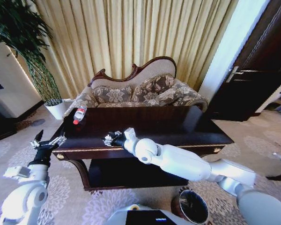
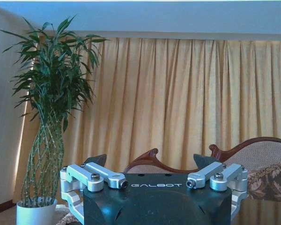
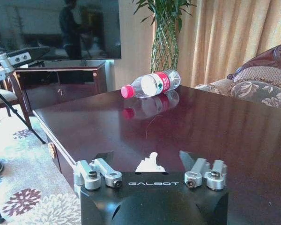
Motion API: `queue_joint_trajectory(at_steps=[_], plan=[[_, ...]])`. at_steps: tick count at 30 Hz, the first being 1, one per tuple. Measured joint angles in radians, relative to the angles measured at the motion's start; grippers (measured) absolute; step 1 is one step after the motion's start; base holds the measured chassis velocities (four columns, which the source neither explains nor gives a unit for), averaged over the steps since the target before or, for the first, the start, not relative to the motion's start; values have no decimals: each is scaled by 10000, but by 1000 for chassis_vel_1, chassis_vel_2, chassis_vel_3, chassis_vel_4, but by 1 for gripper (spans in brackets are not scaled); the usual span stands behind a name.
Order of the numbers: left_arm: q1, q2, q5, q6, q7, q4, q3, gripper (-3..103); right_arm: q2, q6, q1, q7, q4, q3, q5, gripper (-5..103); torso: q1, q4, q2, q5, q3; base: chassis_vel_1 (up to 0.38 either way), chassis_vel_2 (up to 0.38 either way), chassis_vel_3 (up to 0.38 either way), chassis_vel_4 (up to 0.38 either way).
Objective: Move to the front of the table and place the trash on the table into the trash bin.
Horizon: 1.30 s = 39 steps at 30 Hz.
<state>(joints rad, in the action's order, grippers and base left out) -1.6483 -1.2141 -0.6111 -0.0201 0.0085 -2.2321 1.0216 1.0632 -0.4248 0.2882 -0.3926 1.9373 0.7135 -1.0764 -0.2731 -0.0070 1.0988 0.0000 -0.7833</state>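
Observation:
The dark glossy table (image 1: 178, 126) stands right in front of me. A clear plastic bottle with a red cap (image 1: 79, 114) (image 3: 152, 84) lies on its side at the far left corner. My right gripper (image 1: 113, 138) (image 3: 146, 155) hovers low over the table's front left part, open. A crumpled white paper scrap (image 3: 150, 165) sits on the tabletop between its fingers, untouched as far as I can see. Off the table's left front corner, my left gripper (image 1: 47, 143) (image 2: 151, 160) is raised, open and holding nothing. The round dark trash bin (image 1: 192, 206) stands on the carpet near my base, at the lower right.
A carved-back patterned sofa (image 1: 140, 91) is close behind the table, with yellow curtains beyond. A white plant pot (image 1: 56, 108) stands at the far left. A dark door (image 1: 257, 70) is on the right. A dark TV cabinet (image 3: 61, 82) and a tripod leg (image 3: 18, 112) lie past the table's end.

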Motion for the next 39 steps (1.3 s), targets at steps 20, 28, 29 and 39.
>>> queue_joint_trajectory(at_steps=[20,28,29,39], plan=[[90,82,-64,5,8,98,5,100,-122,64,79,229,-129,235,761,55,0,0,0,0,0,0,0,0,0],[122,95,-82,64,17,177,9,100,6,123,19,198,-234,247,760,28,0,1,0,0,0,0,0,0,0],[153,92,-85,81,20,231,10,100,5,133,-7,188,-246,252,748,18,0,0,0,0,0,0,0,0,0],[211,116,-176,102,58,340,24,100,91,263,-56,-151,-279,71,652,0,0,1,0,0,0,0,0,0,0]])
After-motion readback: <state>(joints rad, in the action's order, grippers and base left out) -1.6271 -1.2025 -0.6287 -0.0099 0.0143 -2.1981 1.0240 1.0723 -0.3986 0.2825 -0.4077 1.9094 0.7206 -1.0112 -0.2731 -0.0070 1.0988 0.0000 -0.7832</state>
